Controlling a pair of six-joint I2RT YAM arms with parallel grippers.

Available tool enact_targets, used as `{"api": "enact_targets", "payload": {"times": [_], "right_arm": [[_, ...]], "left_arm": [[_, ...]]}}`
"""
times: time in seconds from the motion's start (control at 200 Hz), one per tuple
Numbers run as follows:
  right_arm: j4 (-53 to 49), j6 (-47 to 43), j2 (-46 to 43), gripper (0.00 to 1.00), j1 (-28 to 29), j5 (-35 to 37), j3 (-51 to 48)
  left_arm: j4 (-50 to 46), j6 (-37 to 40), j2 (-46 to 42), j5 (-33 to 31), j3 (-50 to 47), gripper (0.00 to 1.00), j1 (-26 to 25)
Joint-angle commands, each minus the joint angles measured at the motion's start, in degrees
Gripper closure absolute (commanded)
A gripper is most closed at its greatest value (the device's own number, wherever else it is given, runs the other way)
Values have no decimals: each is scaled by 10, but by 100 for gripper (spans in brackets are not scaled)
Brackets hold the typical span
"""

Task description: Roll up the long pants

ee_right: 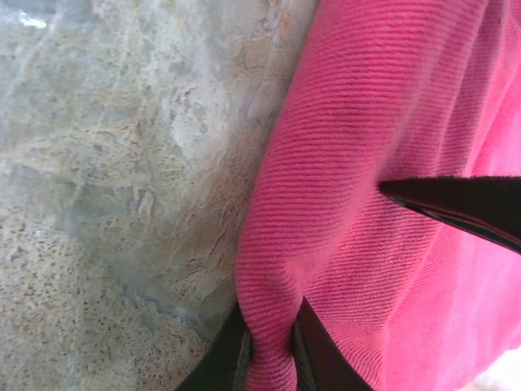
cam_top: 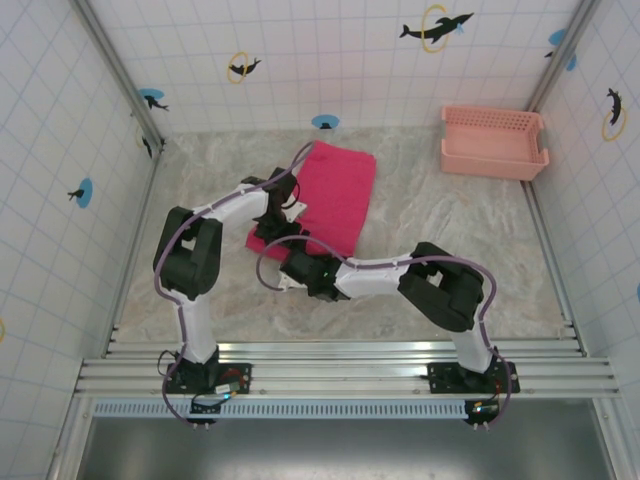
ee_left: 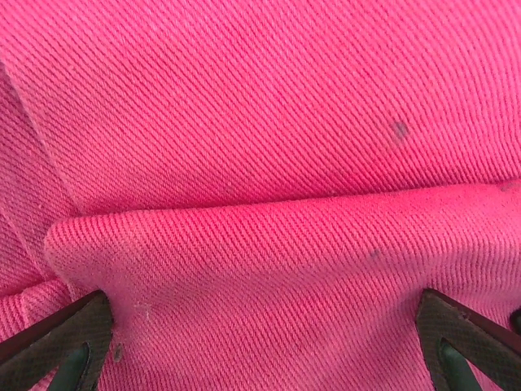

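The pants lie as a folded magenta slab on the marbled surface, and both claws are at its near left edge. In the left wrist view the left claw is spread wide, its dark fingers far out to either side. A raised fold of the pants runs across the gap between them and flat cloth stretches on ahead of it. The fold sits inside the spread, but neither finger presses into it, so this claw has hold of nothing. In the right wrist view the right claw is narrowed onto a thick, rounded edge of the pants. One finger lies to the left of the cloth, and the other to its right, where the cloth bunches between their tips. This claw grips the fold, its fingers held apart only by the thickness of the cloth. Bare surface lies just to the left of that gripped edge, and the rest of the pants lies to the claw's right. A pale pink slotted basket stands well beyond both claws, off to their right, against the tiled back wall, well apart from the pants.
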Motion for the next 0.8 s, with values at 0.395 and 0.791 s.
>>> {"api": "enact_targets", "payload": {"times": [0.395,0.791], "right_arm": [[-332,146,-24,97,-135,-599,184],[-303,332,53,98,-203,-827,244]], "left_arm": [[-137,26,-126,-78,107,3,38],[-101,12,-178,-40,20,3,39]]}}
